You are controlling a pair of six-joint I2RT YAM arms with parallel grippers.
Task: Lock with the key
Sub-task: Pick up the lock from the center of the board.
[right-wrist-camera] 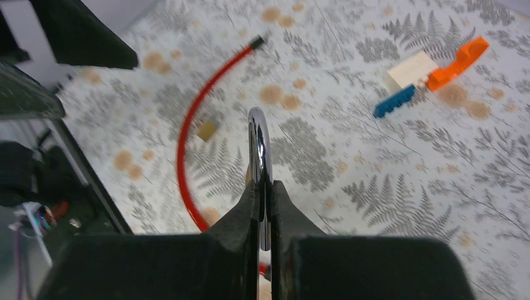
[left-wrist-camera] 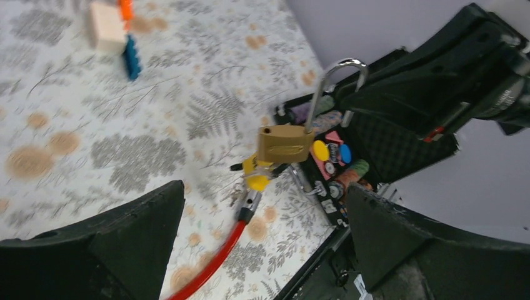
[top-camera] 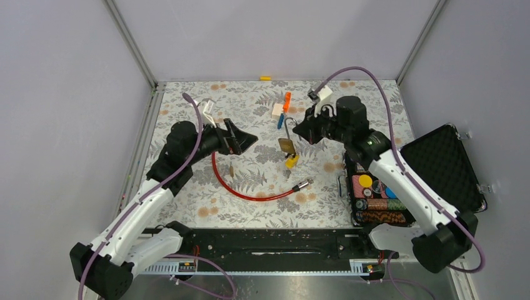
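Tabletop [top-camera: 250, 103] spreads open around padlock [top-camera: 287, 145] pinched in right fingers [right-wrist-camera: 245, 219].

Gold padlock [left-wrist-camera: 285, 143], yellow key [left-wrist-camera: 257, 174], red cable [left-wrist-camera: 209, 262]

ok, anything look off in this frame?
Only the padlock: it dangles tilted in mid-air, its open shackle pinched in the right gripper, the yellow key at its underside. The left gripper is open and empty. Nothing looks spilled or broken.

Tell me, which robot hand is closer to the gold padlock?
Right. The right gripper pinches the shackle of the padlock; the left gripper is open, off to its left, not touching.
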